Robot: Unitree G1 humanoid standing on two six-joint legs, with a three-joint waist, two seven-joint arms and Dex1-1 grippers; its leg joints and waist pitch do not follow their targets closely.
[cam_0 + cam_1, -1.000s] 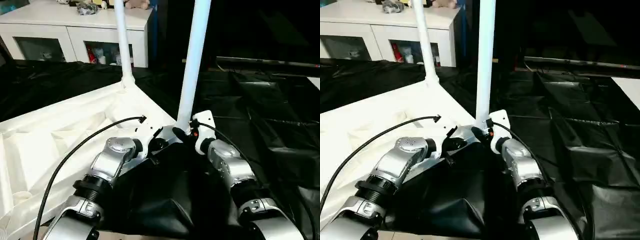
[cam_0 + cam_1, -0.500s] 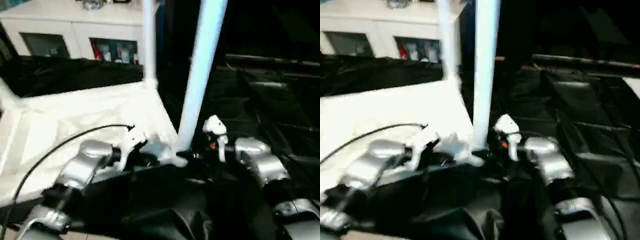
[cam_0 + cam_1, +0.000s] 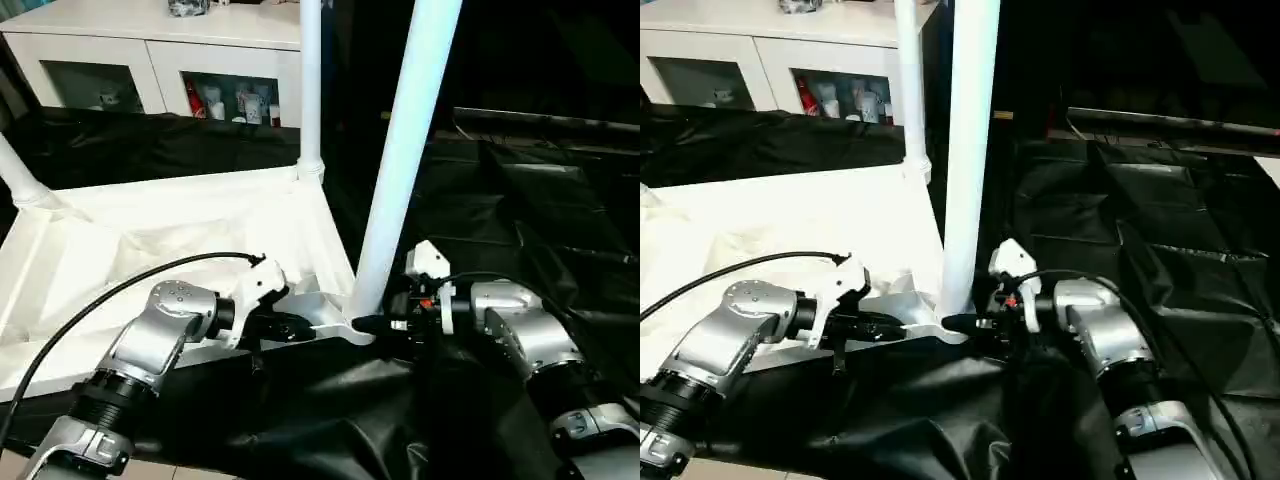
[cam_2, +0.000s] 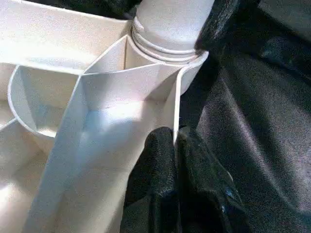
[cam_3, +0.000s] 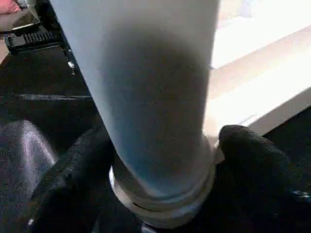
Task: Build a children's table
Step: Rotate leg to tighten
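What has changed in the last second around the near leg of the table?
The right pincer has swung from beside the near leg to reach in level from the right, its fingers on either side of the leg's base. The tabletop now lies turned differently in the picture, though the camera moved too. The left pincer stays shut on the tabletop's edge rib, and the legs stay upright.

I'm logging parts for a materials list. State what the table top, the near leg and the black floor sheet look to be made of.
Table top: likely moulded plastic, smooth white with a slight sheen; thin ribs and a cup-shaped socket show underneath.
Near leg: seemingly a plastic tube, plain smooth white; ringed collar at its base.
Black floor sheet: probably thin plastic film or coated fabric; glossy, creased and wrinkled.
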